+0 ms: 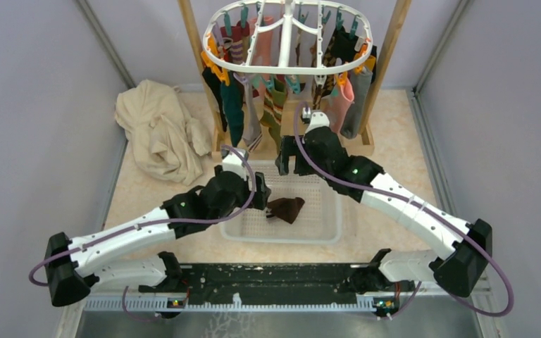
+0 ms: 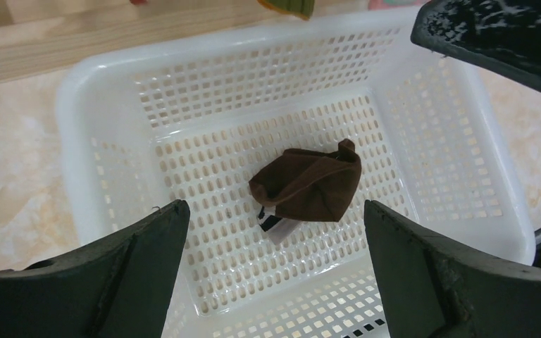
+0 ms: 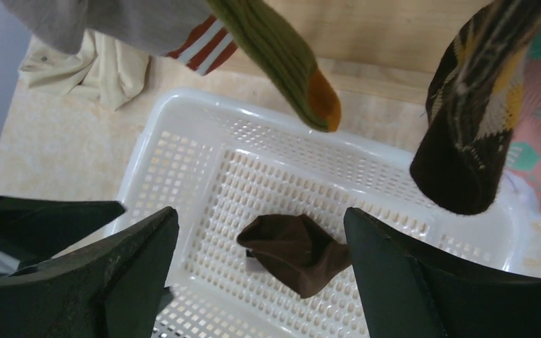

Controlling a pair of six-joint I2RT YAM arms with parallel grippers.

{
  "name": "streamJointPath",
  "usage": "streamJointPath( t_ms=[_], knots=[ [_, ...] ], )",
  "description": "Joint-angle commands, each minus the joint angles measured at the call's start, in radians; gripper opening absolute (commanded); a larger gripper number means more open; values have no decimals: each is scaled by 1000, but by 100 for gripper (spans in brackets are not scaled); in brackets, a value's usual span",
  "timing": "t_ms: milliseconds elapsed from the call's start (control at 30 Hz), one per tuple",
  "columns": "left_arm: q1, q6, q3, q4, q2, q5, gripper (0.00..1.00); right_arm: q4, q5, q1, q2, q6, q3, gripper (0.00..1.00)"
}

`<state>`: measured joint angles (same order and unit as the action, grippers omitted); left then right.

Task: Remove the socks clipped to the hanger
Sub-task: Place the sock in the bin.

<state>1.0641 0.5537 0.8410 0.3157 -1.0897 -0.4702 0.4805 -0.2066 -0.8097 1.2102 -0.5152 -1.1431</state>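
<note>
Socks (image 1: 234,109), soft, light, limp, are hanging from the hanger (image 1: 289,70), probably best pinched just under their clips (image 1: 216,68); left gripper (image 2: 276,215) and right gripper (image 3: 260,220) are gaping wide, holding nothing.

From high behind the near edge we look down the counter (image 1: 408,162) toward the hanger (image 1: 287,39) at the far end. Our two wrist views sit close over the white basket (image 2: 84,84), each framed by its own dark fingers (image 2: 134,274), and all three share the brown sock (image 2: 310,184) lying in it.
</note>
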Motion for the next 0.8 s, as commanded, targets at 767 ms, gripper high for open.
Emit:
streamJointPath(
  t_ms=[767],
  knots=[
    [-5,2,-31,-40,87,-100,99,-815,37,141,132,241,240,74]
  ],
)
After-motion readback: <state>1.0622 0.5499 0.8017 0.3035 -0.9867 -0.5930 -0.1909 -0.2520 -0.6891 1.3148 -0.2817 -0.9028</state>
